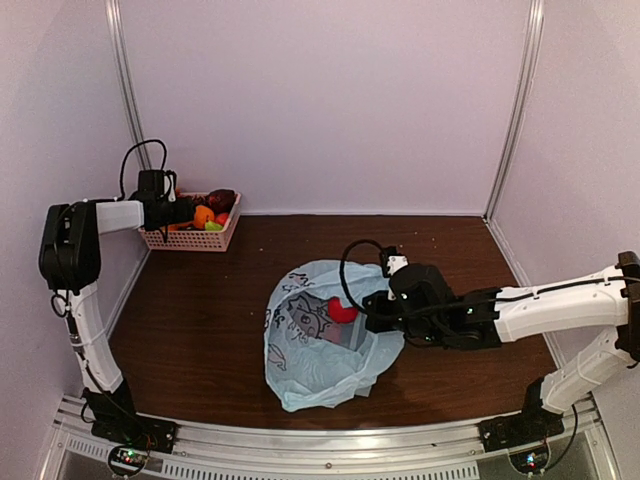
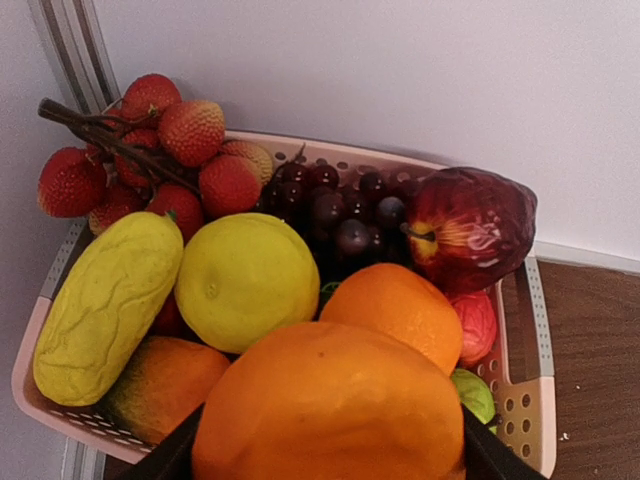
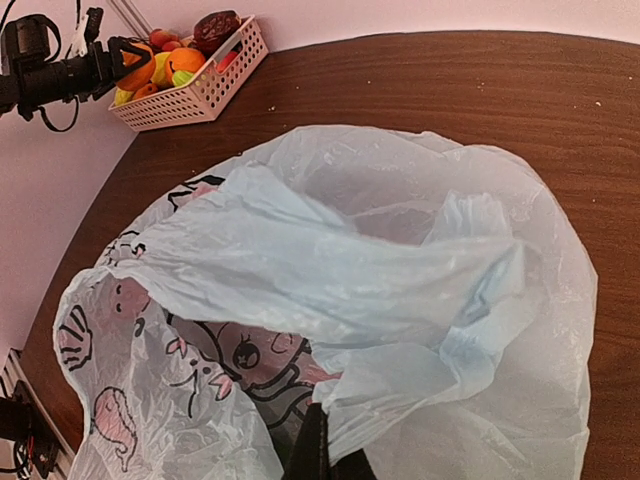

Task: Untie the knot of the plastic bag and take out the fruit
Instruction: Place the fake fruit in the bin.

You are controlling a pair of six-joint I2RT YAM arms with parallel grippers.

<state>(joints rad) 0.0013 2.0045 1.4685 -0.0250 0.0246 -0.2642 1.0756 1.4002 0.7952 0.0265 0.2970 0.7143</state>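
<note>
Grips round orange fruit (image 2: 330, 410) in left jaws over crowded pink lattice basket (image 1: 190, 241) at ten o'clock; pinches light blue plastic bag (image 1: 320, 370) in closed right jaws.

So the dark brown wood-look surface (image 1: 200, 330) is carrying two things right now. The light blue plastic bag (image 1: 310, 375) is lying crumpled around the middle, sitting a bit toward the near edge, and a pink lattice basket (image 1: 195, 240) is sitting well apart from it in the far left corner, close by the walls. A few pale specks (image 3: 597, 101) are dotting the far side too.
</note>
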